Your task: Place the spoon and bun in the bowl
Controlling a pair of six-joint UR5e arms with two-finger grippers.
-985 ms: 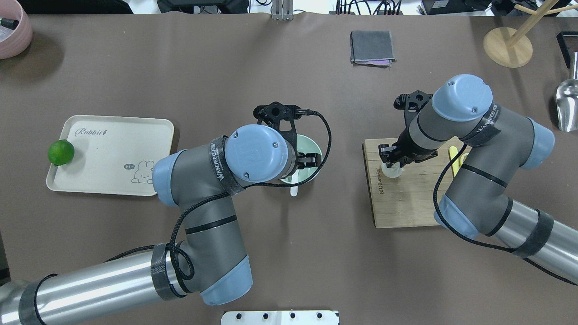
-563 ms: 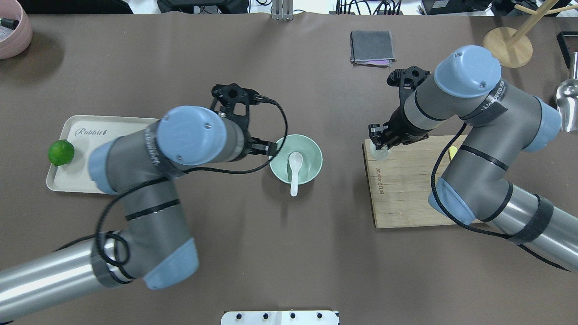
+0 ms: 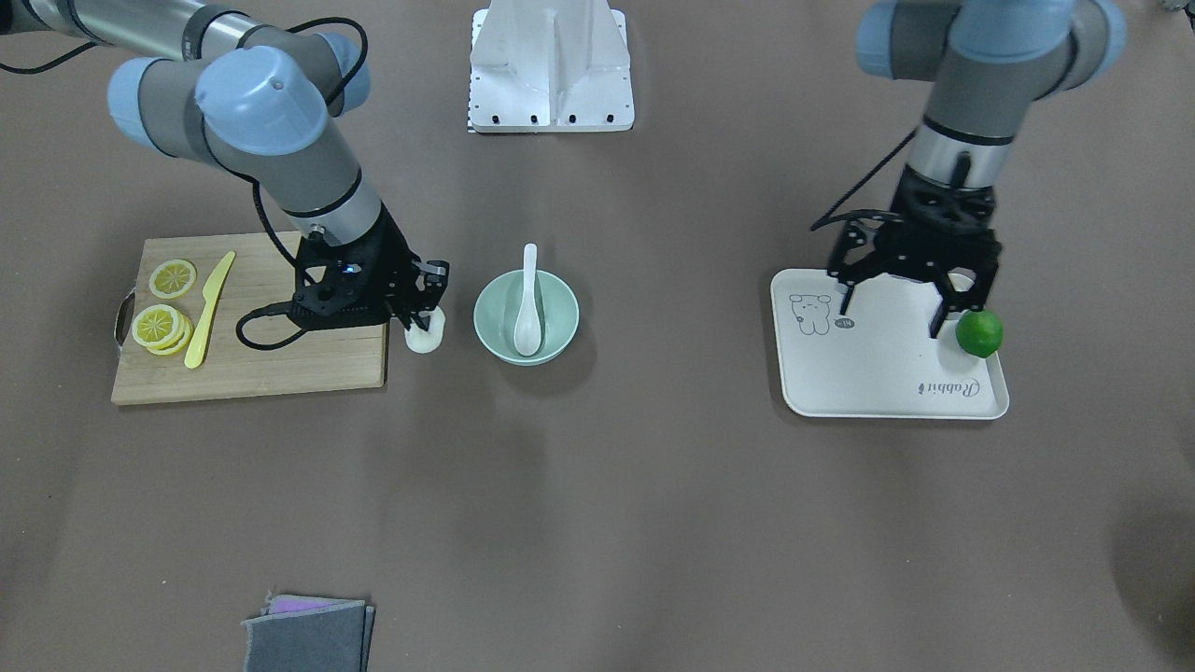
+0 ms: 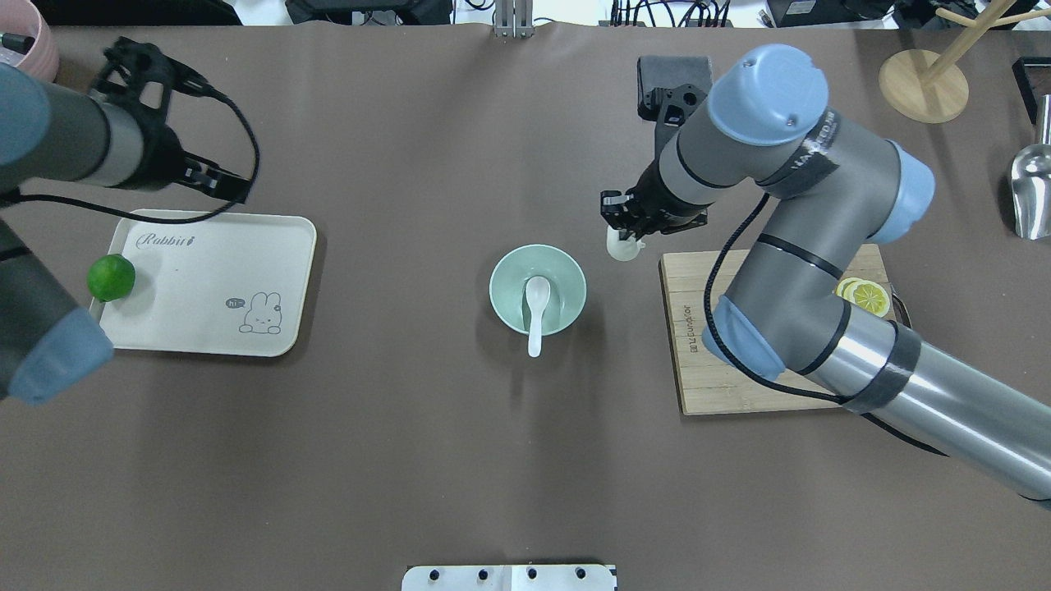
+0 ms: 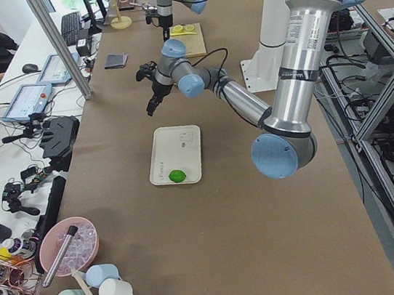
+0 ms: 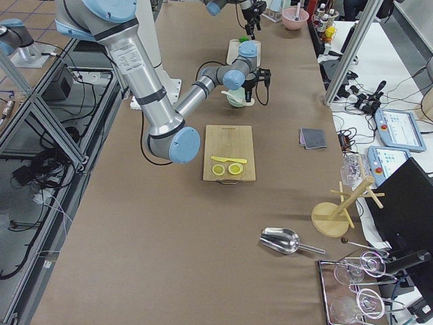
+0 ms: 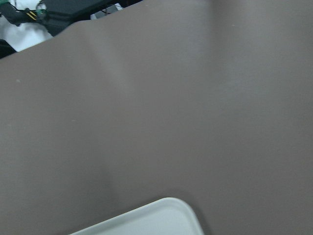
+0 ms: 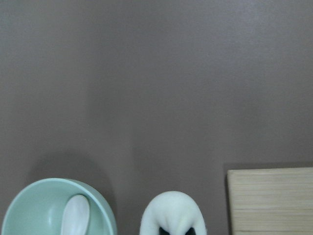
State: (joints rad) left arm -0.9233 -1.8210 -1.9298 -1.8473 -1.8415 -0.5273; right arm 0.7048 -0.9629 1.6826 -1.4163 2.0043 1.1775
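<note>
The pale mint-green bowl (image 4: 501,279) stands mid-table, also in the front view (image 3: 490,317). The white spoon (image 4: 535,308) lies in it with its handle over the near rim (image 3: 528,308). My right gripper (image 4: 621,234) is shut on the white bun (image 4: 624,246) and holds it off the table between the cutting board and the bowl, just right of the bowl (image 3: 425,338). The right wrist view shows the bun (image 8: 172,213) beside the bowl (image 8: 44,205). My left gripper (image 3: 892,315) is open and empty above the cream tray (image 3: 887,373).
A lime (image 4: 111,277) sits on the tray's left edge (image 4: 205,279). The wooden cutting board (image 3: 261,364) carries lemon slices (image 3: 163,308) and a yellow knife (image 3: 207,313). A grey cloth (image 3: 308,635), a wooden stand (image 4: 924,82) and a metal scoop (image 4: 1030,193) lie at the far side.
My left arm has pulled away from the bowl to the left, over the tray, leaving the spoon in the bowl. My right gripper has carried the bun off the board toward the bowl.
</note>
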